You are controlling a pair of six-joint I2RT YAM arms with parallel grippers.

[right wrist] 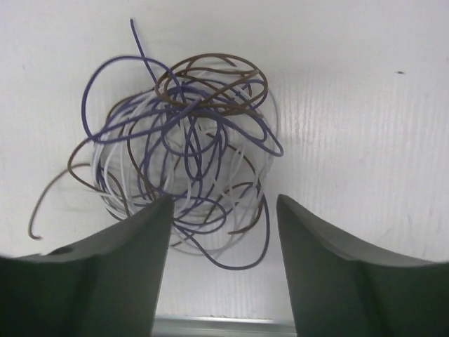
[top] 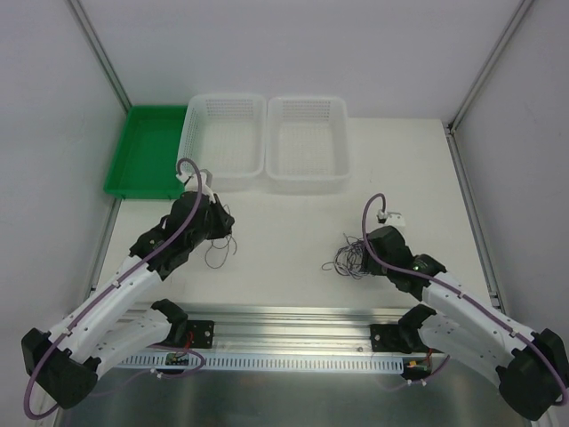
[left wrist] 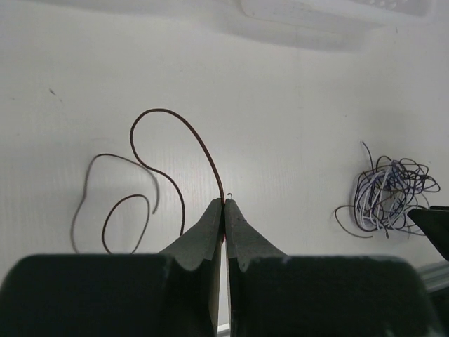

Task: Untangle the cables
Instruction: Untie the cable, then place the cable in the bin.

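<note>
White worktop (top: 293,222) is carrying a tangle of cables (right wrist: 182,147) (purple, whitish, brown), lying just ahead of the right fingers (right wrist: 126,260) & partly btwn their spread tips. A brown wire (left wrist: 165,151) is curling over the surface ahead & left of the left fingers (left wrist: 203,239), one end pinched in them. Well beyond both, two white baskets (top: 224,142) are sitting side by side, w/ a green tray (top: 147,151) just left of them.

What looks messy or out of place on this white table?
The tangled clump of thin purple, white and brown wires stands out, knotted together just ahead of the open right gripper. Nothing looks spilled or damaged.
</note>
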